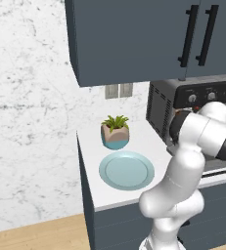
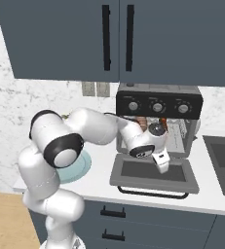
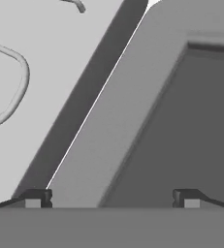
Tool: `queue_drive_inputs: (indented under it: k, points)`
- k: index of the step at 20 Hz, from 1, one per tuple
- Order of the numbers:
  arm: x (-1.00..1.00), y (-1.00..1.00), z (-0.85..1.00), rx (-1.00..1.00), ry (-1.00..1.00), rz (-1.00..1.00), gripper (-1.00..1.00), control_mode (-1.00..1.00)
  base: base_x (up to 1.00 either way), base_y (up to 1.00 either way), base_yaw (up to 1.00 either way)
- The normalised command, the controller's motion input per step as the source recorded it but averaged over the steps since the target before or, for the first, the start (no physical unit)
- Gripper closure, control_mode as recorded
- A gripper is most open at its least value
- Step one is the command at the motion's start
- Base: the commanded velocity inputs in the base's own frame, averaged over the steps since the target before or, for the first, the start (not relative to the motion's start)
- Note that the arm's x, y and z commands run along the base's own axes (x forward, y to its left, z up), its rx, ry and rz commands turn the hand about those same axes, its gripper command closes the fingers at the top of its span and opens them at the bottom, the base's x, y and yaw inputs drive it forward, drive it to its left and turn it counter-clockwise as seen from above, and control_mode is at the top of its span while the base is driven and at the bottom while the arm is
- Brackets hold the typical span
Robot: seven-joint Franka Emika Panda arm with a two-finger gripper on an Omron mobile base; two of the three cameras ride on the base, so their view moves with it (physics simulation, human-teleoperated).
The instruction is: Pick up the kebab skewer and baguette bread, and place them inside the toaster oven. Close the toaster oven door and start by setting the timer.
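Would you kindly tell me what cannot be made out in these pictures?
- Inside of the boxy dark grey toaster oven: right base view, the white arm blocks it; a reddish-brown bit shows, unidentifiable.
- Golden-brown baguette bread: hidden if inside.
- Oven front, left base view: covered by the arm, cut by the right edge.
- Knob markings: too small.

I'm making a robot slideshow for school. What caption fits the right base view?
Open gripper hangs over the toaster oven door, folded down flat in front of the toaster oven.
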Motion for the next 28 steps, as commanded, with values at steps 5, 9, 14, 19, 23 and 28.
queue_drive_inputs:
  k: [5, 9, 14, 19, 23, 28]
  points:
    - [-1.00, 0.12, 0.59, -0.13, -0.04, 0.10, -1.00, -1.00, 0.00, 0.00, 0.00]
    - [-1.00, 0.00, 0.44, -0.23, 0.00, 0.41, -1.00, -1.00, 0.00, 0.00, 0.00]
    - [-1.00, 0.00, -0.01, -0.30, 0.00, 0.51, -1.00, -1.00, 0.00, 0.00, 0.00]
    - [-0.87, 0.00, -0.26, -0.26, 0.01, 0.40, -1.00, -1.00, 0.00, 0.00, 0.00]
    - [0.06, 0.00, -0.15, -0.23, 0.19, 0.20, -1.00, -1.00, 0.00, 0.00, 0.00]
    - [0.26, 0.01, -0.03, -0.16, 0.24, 0.11, -1.00, -1.00, 0.00, 0.00, 0.00]
